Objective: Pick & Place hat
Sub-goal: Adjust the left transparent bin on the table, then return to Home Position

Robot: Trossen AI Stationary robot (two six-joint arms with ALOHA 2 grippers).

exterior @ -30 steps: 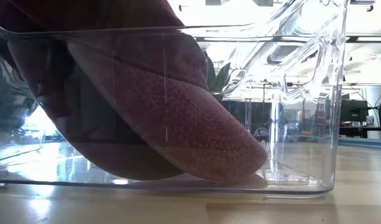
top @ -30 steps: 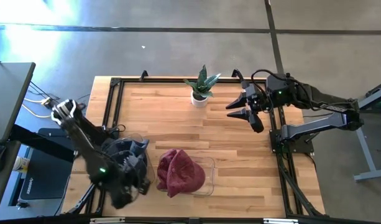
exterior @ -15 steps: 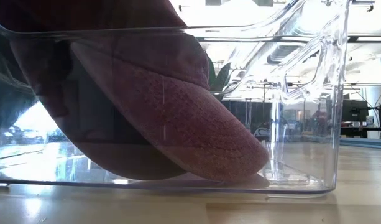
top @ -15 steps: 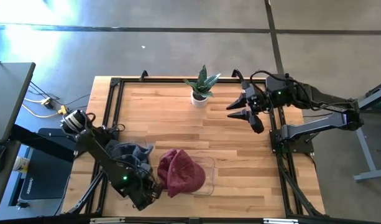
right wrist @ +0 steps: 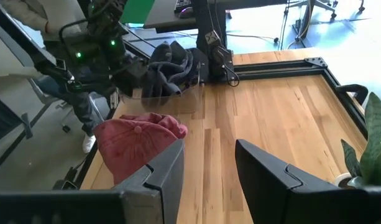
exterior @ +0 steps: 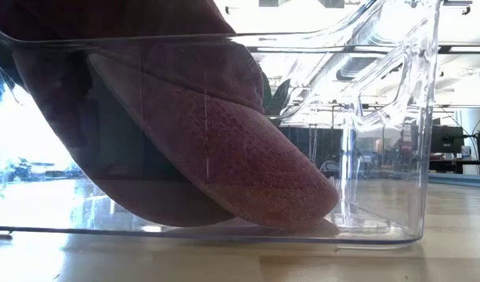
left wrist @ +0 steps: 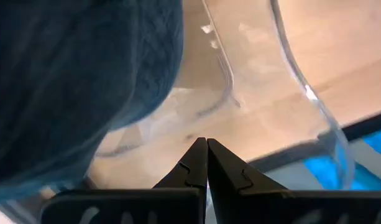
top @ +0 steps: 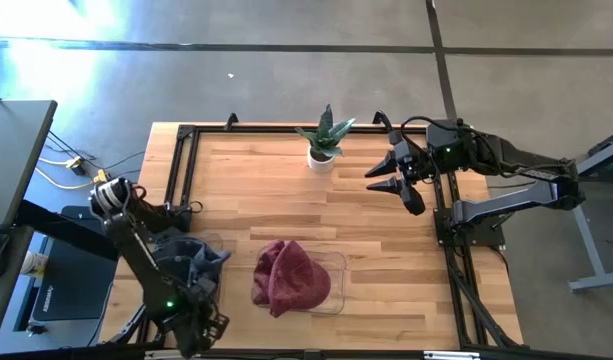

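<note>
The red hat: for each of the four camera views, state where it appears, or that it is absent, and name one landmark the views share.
High view: red hat near the table's front edge, centre, in the clear bin.
Low view: fills the left and centre, behind the bin's wall.
Left wrist view: not in it.
Right wrist view: lower left.
Shared landmark: the clear bin holding the hat.

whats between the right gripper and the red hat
Only bare wooden table. In the high view the right gripper, fingers open, hovers beside the potted plant, and nothing sits on the boards between it and the red hat in its clear bin.
</note>
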